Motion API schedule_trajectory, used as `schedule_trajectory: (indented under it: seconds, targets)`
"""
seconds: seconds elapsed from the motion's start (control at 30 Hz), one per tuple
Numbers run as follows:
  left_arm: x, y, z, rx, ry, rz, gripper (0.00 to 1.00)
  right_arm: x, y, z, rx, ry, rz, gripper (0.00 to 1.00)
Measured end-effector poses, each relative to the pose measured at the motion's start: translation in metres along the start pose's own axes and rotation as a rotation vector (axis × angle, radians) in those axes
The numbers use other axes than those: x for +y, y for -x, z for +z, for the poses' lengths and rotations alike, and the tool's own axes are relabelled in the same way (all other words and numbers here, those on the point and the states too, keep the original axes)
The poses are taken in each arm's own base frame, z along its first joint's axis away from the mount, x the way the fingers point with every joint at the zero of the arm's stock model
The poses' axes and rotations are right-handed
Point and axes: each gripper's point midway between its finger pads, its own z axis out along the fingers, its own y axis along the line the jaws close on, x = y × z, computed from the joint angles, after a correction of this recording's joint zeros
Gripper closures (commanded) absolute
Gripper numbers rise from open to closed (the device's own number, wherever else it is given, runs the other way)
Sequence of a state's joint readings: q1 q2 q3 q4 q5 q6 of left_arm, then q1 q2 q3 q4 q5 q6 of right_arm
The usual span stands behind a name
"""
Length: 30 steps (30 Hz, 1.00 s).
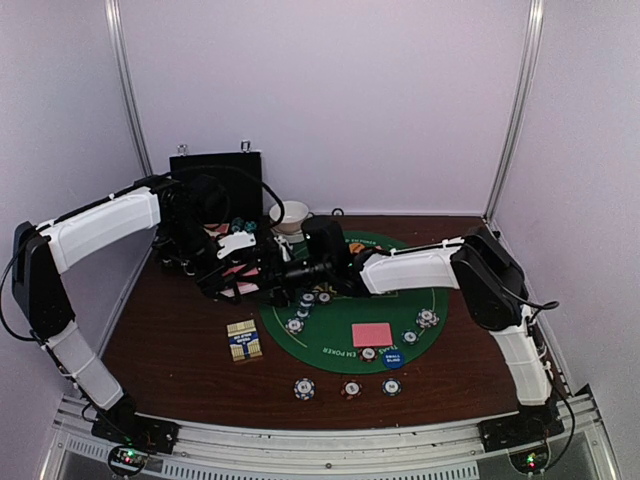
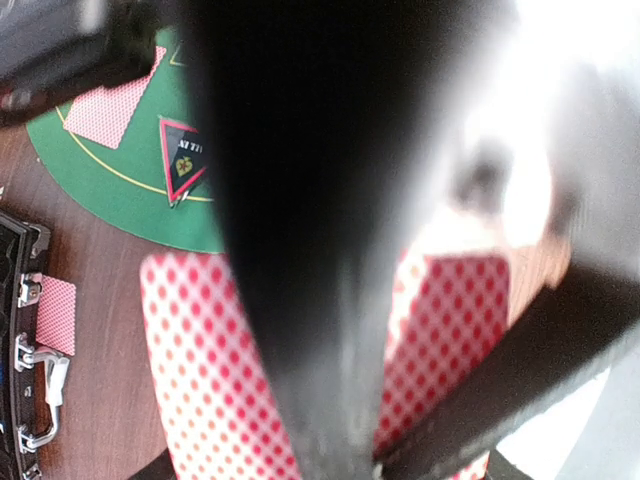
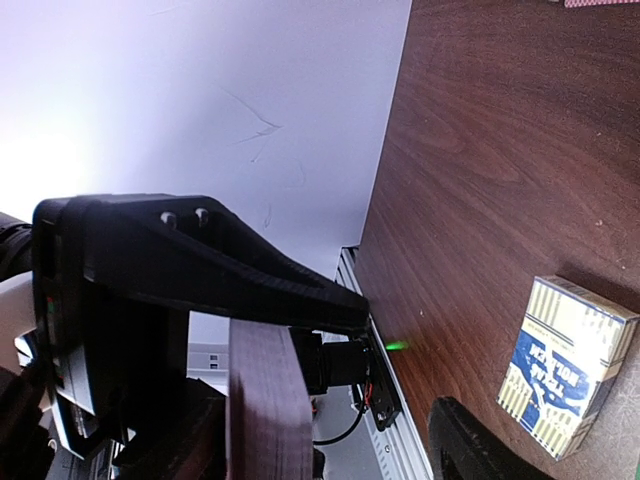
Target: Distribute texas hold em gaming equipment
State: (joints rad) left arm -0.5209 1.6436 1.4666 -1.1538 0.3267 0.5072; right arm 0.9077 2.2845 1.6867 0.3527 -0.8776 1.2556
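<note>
At the left of the overhead view, our left arm arches from its base and bends in toward the centre, just in front of the open black case. The left gripper seems to pinch a deck of pink-backed cards, which looms large in the wrist view, so we judge it lifted for dealing. The red triangle token sits on the green mat. Below, a card box lies on the table, and three poker chips line the near edge, one per seat, we think. Our right arm stretches low and leftward, its right gripper beside the left; its fingers are spread.
</note>
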Motion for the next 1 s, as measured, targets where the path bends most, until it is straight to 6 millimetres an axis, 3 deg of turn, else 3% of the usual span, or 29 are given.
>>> schedule_trajectory:
  seconds: [0.63,1.0]
  targets:
    - [-0.001,0.000,0.001,0.002,0.000,0.015,1.00,0.009,0.009,-0.029,-0.025,-0.032,-0.020,0.42]
    - [-0.001,0.000,0.001,0.002,0.000,0.015,1.00,0.024,0.014,-0.039,-0.037,-0.012,-0.027,0.61]
